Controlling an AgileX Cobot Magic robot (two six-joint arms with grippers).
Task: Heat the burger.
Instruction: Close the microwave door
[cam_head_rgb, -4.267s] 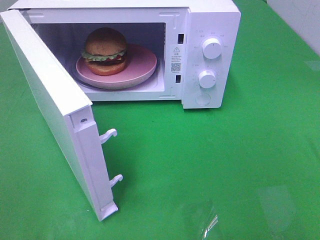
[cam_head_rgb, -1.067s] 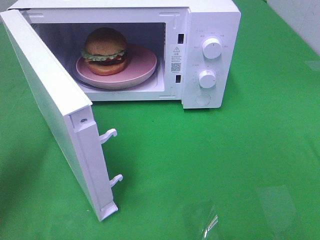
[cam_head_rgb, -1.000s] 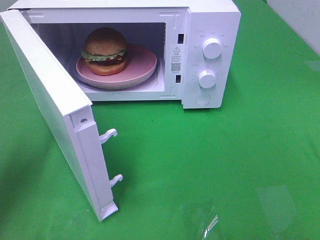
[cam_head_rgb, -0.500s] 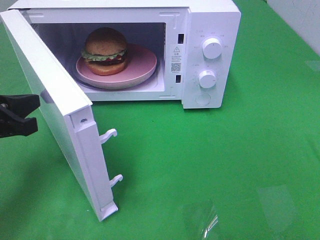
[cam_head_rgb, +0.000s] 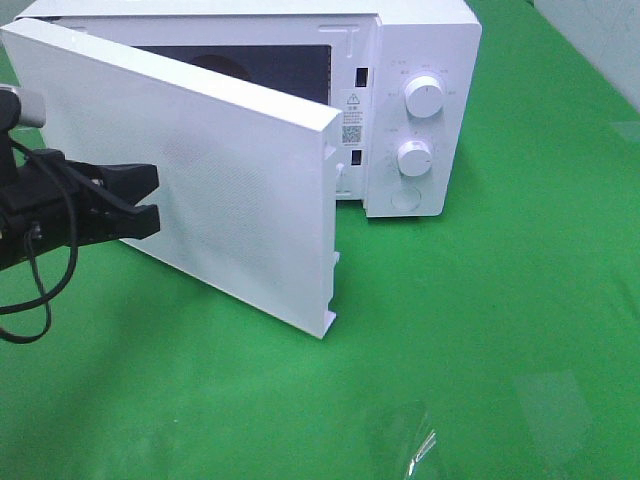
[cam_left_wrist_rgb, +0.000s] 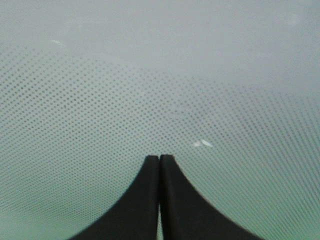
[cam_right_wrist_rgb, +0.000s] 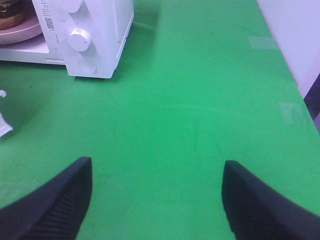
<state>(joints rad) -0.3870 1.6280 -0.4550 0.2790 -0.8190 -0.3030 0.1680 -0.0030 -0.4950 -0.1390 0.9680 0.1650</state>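
Both grippers carry nothing, and each is placed for a reason. Our left gripper (cam_head_rgb: 153, 203) has its fingers pressed together, tips against the outer face of the microwave door (cam_head_rgb: 230, 170). We judge a blunt closed tip pushes the half-shut panel better than spread fingers. The burger (cam_right_wrist_rgb: 9, 15) sits on its pink plate (cam_right_wrist_rgb: 22, 31) inside the microwave (cam_head_rgb: 420, 40), hidden by the door from above and glimpsed only from the right wrist. Our right gripper (cam_right_wrist_rgb: 156, 167) hangs spread wide over the green cloth (cam_head_rgb: 500, 300) on the right, nearer than the knobs (cam_head_rgb: 414, 158), which we expect it to turn once the door latches.
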